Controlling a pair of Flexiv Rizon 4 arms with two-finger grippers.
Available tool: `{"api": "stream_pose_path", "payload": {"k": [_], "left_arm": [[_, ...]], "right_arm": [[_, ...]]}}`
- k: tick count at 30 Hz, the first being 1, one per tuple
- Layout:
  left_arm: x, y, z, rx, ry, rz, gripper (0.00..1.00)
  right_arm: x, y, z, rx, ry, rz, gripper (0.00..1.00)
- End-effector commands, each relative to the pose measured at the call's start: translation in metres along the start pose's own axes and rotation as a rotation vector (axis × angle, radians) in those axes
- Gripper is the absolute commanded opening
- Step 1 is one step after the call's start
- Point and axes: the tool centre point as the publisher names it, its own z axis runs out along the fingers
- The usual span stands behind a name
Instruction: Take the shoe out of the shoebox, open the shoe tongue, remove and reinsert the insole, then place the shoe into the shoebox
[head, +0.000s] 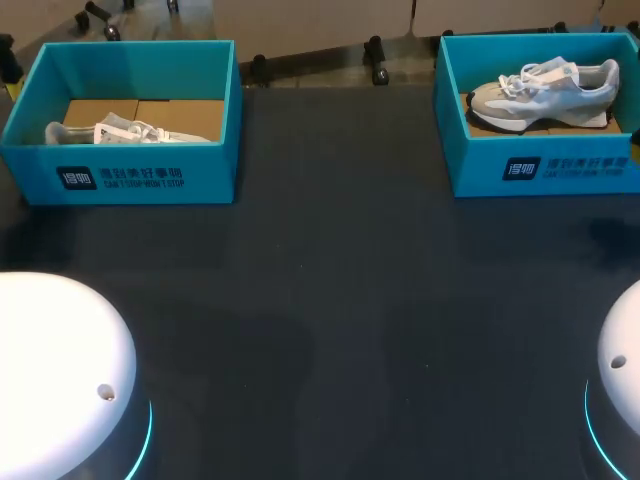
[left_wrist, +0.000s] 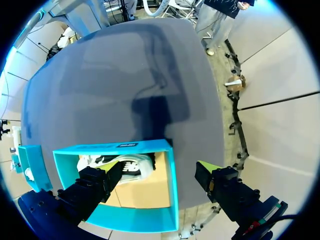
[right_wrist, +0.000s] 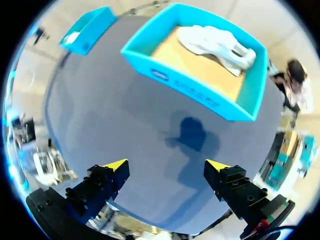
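We hold the left gripper (left_wrist: 160, 170) spread, shoe (left_wrist: 126, 165) at its ten o'clock; right gripper (right_wrist: 166, 166) spread, other shoe (right_wrist: 215, 42) at one o'clock.

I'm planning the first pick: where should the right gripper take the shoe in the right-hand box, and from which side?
Likely the heel collar, from straight above. The shoe seems to stand on its sole, opening up, inside the right shoebox, whose walls block every side approach. The open right gripper could pinch its rim.
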Motion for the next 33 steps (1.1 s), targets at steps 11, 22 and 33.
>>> {"api": "stream_pose_path", "payload": {"k": [11, 22, 33], "left_arm": [[0.000, -0.002, 0.000, -0.004, 0.002, 0.001, 1.00], [0.000, -0.002, 0.000, -0.004, 0.002, 0.001, 1.00], [0.000, -0.002, 0.000, -0.004, 0.002, 0.001, 1.00]], "right_arm": [[-0.045, 0.029, 0.012, -0.069, 0.045, 0.321, 1.00], [-0.055, 0.054, 0.010, -0.028, -0.021, 0.386, 1.00], [-0.084, 0.119, -0.004, -0.030, -0.172, 0.381, 1.00]]}}
